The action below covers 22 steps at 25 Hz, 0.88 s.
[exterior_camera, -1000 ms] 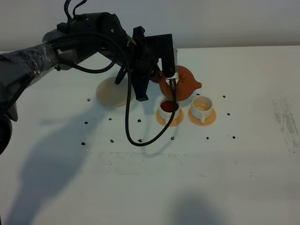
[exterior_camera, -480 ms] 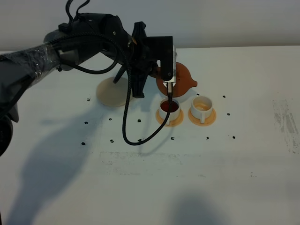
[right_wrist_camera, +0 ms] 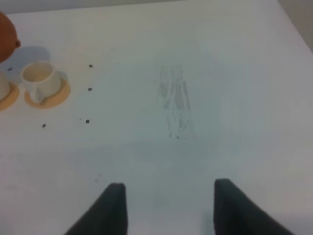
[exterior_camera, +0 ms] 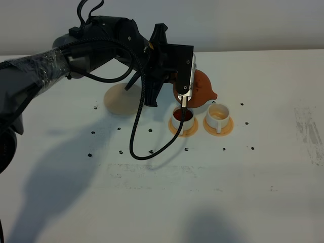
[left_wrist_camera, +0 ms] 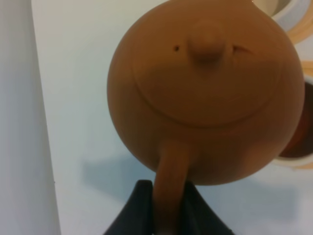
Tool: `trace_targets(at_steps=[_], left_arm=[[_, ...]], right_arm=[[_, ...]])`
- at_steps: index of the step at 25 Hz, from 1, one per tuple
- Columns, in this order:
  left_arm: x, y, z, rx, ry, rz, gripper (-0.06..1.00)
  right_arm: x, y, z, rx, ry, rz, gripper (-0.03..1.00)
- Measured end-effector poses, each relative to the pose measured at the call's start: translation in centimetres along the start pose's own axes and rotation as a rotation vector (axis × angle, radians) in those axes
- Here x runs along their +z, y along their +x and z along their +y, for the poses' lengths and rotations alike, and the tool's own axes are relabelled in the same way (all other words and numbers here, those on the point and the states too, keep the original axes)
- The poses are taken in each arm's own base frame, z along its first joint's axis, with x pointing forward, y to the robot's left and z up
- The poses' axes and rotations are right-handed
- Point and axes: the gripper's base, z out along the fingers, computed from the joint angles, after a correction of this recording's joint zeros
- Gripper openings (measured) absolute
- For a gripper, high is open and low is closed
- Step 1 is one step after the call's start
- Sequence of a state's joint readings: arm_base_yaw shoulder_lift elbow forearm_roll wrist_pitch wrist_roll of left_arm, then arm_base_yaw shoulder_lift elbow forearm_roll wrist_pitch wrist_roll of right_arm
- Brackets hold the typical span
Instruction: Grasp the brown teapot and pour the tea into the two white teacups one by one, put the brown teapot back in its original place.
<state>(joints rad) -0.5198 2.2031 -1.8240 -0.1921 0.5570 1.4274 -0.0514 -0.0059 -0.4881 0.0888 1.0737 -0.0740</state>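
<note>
Your left gripper [left_wrist_camera: 166,203] is clamped on the handle of the brown teapot [exterior_camera: 202,90], held at 1 o'clock of the tea-filled teacup [exterior_camera: 183,116]; your right gripper [right_wrist_camera: 166,205] stands apart, empty

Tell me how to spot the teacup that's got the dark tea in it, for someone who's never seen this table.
Find the black robot arm over the white table, holding the brown teapot. Just in front of it stand two white teacups on orange saucers. Yours is the left one in the high view, dark red inside; its neighbour looks pale inside.
</note>
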Motion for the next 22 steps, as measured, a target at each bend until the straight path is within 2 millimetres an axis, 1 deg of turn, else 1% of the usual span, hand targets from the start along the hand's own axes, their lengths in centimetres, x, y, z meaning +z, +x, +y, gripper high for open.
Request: trace_targets(at_steps=[3, 9, 15, 22], left_arm=[[0.2, 0.0, -0.1, 0.026, -0.001, 0.014, 0.08], [1.2, -0.4, -0.5, 0.066, -0.005, 0.028, 0.08], [1.3, -1.0, -0.3, 0.102, -0.049, 0.029, 0.08], [1.3, -1.1, -0.3, 0.132, -0.052, 0.043, 0.08]], right_arm=[[0.0, 0.0, 0.0, 0.000, 0.000, 0.000, 0.43], [0.0, 0.0, 0.0, 0.000, 0.000, 0.000, 0.43], [0.0, 0.0, 0.0, 0.000, 0.000, 0.000, 0.43], [0.0, 0.0, 0.0, 0.000, 0.000, 0.000, 0.43]])
